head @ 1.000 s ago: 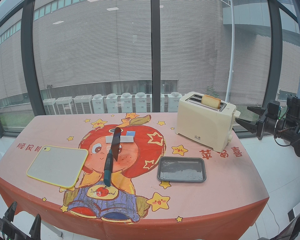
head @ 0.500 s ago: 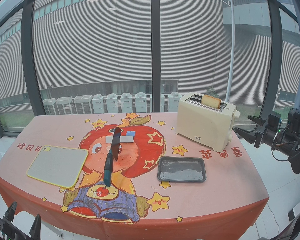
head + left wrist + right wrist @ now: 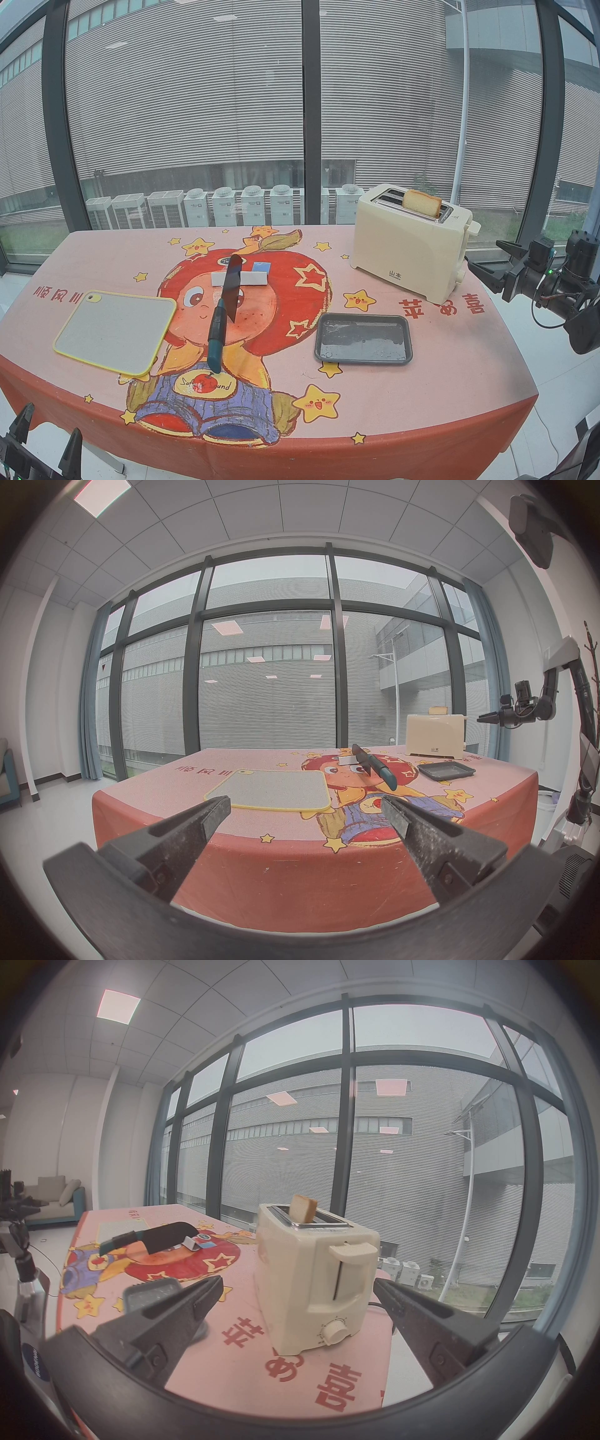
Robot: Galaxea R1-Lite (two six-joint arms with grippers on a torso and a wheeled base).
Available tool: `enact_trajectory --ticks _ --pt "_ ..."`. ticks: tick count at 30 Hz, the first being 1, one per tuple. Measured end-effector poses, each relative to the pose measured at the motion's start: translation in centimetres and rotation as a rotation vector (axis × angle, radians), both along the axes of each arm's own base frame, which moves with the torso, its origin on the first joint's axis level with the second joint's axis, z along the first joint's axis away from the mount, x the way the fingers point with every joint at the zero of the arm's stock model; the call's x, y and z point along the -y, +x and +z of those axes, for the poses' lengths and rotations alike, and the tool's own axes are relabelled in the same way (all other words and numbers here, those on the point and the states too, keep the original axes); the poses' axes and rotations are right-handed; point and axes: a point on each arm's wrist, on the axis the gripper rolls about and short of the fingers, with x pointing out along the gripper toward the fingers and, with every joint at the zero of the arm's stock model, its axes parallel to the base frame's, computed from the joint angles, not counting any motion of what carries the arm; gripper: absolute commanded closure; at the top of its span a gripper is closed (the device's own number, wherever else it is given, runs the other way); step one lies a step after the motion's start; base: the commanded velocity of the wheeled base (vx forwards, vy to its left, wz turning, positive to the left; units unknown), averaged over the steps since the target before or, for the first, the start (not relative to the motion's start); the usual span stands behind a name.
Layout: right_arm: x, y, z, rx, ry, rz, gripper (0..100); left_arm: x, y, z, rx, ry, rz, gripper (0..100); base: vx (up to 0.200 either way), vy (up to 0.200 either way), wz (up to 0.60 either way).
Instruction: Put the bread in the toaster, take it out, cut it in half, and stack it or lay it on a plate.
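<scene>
A slice of bread [image 3: 421, 203] stands partly out of a slot of the cream toaster [image 3: 406, 247] at the table's back right. My right gripper [image 3: 487, 261] hangs open just off the table's right edge, level with the toaster's lever side and apart from it. From the right wrist view the toaster [image 3: 312, 1272] and bread [image 3: 303, 1209] sit between the open fingers of that gripper [image 3: 297, 1297]. A dark tray [image 3: 364, 338] lies in front of the toaster. The knife [image 3: 224, 306] leans on a small white rest. My left gripper [image 3: 306, 820] is open, low before the table's front left.
A grey cutting board [image 3: 115, 331] with a yellow rim lies at the left of the cartoon-printed tablecloth [image 3: 437, 381]. Windows run close behind the table. Bare cloth lies between the tray and the front edge.
My right gripper has dropped lower beside the toaster and stayed open. The bread, knife, tray and board have not moved.
</scene>
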Motion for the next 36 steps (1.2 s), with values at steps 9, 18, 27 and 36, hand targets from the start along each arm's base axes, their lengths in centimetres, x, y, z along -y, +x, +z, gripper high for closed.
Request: enact_trajectory --ticks 9,18,27,36 --pt "0.8 1.8 -2.9 -0.042 -0.014 -0.024 100 0.0 0.0 0.0 -0.001 0.000 0.001 0 0.000 0.000 0.00" --pt "1.7 2.1 -4.8 -0.102 -0.011 -0.041 100 0.0 0.0 0.0 0.000 0.000 0.001 0 0.000 0.000 0.00" --pt "1.5 2.6 -6.9 -0.162 -0.008 -0.032 100 0.0 0.0 0.0 0.000 0.000 0.000 0 0.000 0.000 0.00" --pt "1.4 3.5 -8.7 -0.199 -0.006 -0.027 100 0.0 0.0 0.0 0.000 0.000 0.001 0 0.000 0.000 0.00"
